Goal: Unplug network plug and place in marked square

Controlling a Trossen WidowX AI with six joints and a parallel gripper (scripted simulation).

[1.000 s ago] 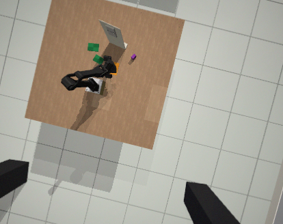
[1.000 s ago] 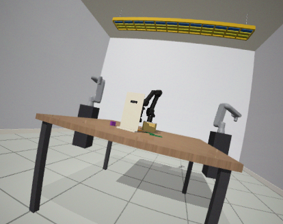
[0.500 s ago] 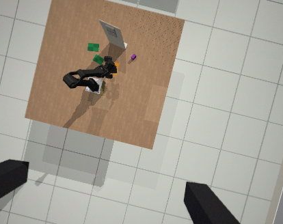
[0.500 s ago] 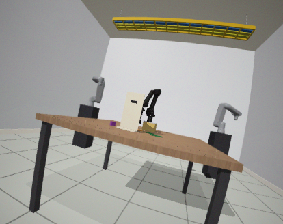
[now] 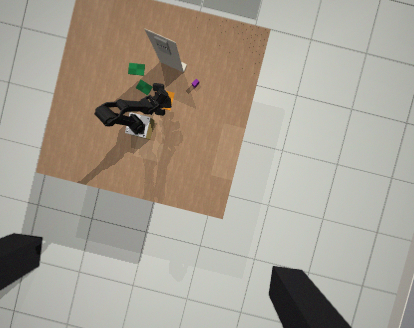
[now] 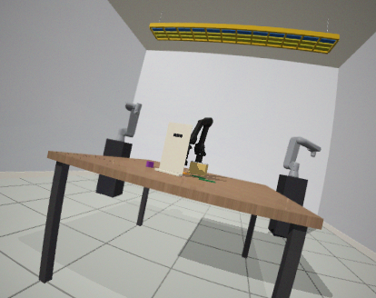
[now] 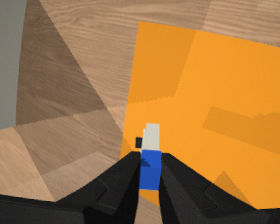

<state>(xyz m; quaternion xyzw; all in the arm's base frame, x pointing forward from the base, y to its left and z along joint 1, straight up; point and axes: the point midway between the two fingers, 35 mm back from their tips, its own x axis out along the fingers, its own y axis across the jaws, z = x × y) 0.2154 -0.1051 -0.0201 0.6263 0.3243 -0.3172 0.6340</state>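
The plug [image 7: 151, 170], blue with a pale front end and a small dark piece at its left, is out of the socket. My gripper [image 7: 149, 161] [image 5: 165, 99] is shut on its blue body. In the wrist view the plug shows over the left part of the orange square [image 7: 241, 75] [image 5: 171, 95], near its left edge; its height above the table is hard to tell. The upright panel [image 5: 173, 56] [image 6: 173, 154] stands apart from the gripper, with the dark socket area [image 5: 162, 45] near its top. The tab on the plug can be made out.
Two green patches [image 5: 136, 69] [image 5: 144, 87] lie on the table [image 5: 104, 165] [image 7: 81, 30], one beside the gripper. A small purple block [image 5: 195, 83] [image 6: 150, 163] sits on the far side of the orange square. The arm's base [image 5: 145, 121] is close to the square.
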